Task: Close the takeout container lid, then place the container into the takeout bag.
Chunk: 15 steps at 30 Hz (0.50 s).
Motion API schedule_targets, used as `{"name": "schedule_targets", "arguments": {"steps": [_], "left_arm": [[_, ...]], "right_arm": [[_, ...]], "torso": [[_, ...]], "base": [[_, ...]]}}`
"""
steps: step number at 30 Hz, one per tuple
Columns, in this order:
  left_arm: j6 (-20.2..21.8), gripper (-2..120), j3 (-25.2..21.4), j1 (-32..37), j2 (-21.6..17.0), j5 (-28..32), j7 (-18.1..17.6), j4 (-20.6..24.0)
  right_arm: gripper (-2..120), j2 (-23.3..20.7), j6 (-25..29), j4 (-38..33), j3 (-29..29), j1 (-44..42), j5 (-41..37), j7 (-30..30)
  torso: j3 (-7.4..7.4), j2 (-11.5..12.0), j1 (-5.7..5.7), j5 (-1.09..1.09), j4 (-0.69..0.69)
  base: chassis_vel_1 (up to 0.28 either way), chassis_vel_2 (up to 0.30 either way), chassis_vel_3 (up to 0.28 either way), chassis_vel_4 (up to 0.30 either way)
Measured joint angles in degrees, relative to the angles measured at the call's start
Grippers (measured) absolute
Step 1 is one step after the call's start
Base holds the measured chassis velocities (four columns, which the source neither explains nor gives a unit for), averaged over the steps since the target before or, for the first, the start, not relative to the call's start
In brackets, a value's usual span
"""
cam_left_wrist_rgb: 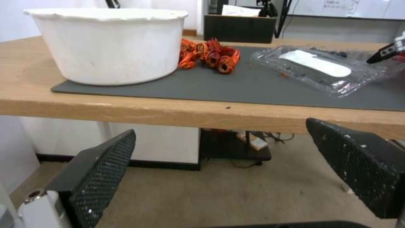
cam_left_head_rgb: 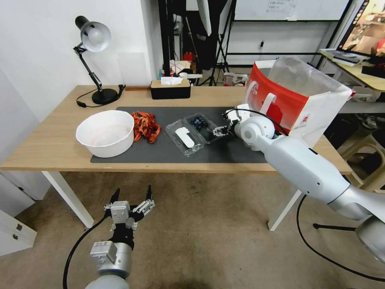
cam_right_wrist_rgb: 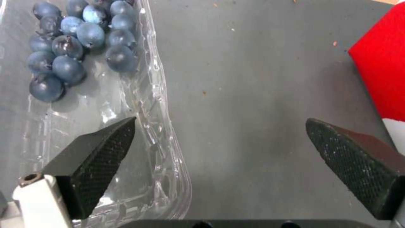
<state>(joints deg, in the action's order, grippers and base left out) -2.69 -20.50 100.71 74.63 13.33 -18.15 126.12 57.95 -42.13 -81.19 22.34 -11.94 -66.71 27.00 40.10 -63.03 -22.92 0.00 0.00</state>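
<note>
The takeout container [cam_left_head_rgb: 199, 123] lies open on the dark mat, a clear clamshell with blueberries [cam_right_wrist_rgb: 76, 41] in its tray. Its lid [cam_left_head_rgb: 184, 137] lies flat beside the tray, white sticker facing up, and shows in the left wrist view as the lid [cam_left_wrist_rgb: 320, 65]. My right gripper [cam_left_head_rgb: 219, 131] is open at the tray's right edge. One finger [cam_right_wrist_rgb: 97, 158] hangs over the tray's rim [cam_right_wrist_rgb: 162, 95], the other over bare mat. The takeout bag [cam_left_head_rgb: 288, 96], red and white, stands open at the table's right end. My left gripper [cam_left_head_rgb: 132, 198] is open below the table's front edge, holding nothing.
A white bowl [cam_left_head_rgb: 106, 132] sits on the mat's left end beside a heap of red crayfish [cam_left_head_rgb: 145, 125]. A desk lamp [cam_left_head_rgb: 94, 60] and a black tissue box [cam_left_head_rgb: 170, 89] stand along the back. The red bag side [cam_right_wrist_rgb: 379, 63] is close to my right gripper.
</note>
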Motion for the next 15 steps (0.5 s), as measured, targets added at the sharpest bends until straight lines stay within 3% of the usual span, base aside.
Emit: {"name": "schedule_targets", "arguments": {"steps": [15], "left_arm": [[-1.0, 100, 0.2, -0.2, 0.0, -0.2, -0.1, -0.8]], "right_arm": [[100, -0.4, 0.0, 0.3, -0.2, -0.6, -0.9, 0.3]], "torso": [[0.00, 0.0, 0.00, 0.00, 0.00]], "base": [[0.000, 0.000, 0.000, 0.000]]}}
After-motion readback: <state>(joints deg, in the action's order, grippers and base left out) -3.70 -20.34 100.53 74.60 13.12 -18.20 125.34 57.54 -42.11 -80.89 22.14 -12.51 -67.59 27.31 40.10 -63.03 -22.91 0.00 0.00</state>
